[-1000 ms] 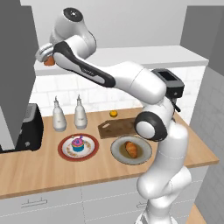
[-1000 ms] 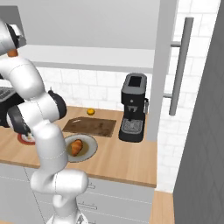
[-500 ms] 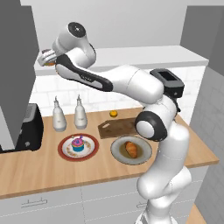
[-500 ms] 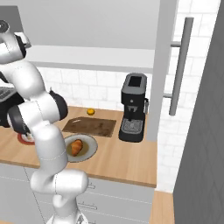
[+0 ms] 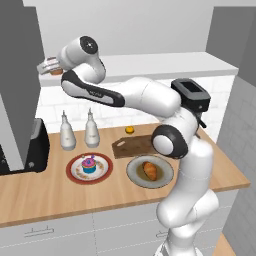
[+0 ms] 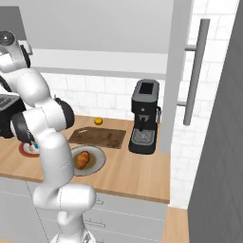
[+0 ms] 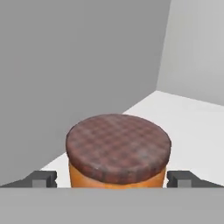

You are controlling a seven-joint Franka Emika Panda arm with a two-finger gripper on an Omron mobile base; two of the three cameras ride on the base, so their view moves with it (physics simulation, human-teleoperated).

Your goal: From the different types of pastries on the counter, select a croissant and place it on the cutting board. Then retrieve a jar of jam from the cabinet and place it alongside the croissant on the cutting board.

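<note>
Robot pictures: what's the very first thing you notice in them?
The big white arm stretches up into the cabinet, its open jaws on either side of the jar of jam on the white shelf. Down on the counter, the croissant sits on a grey plate, not on the cutting board.

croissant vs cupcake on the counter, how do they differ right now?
The croissant is plain golden-brown and oblong, lying flat; the cupcake is round and upright, with a blue wrapper and pink topping. The croissant sits on a grey plate; the cupcake on a red-rimmed white plate. Both are plated on the counter, neither on the cutting board.
</note>
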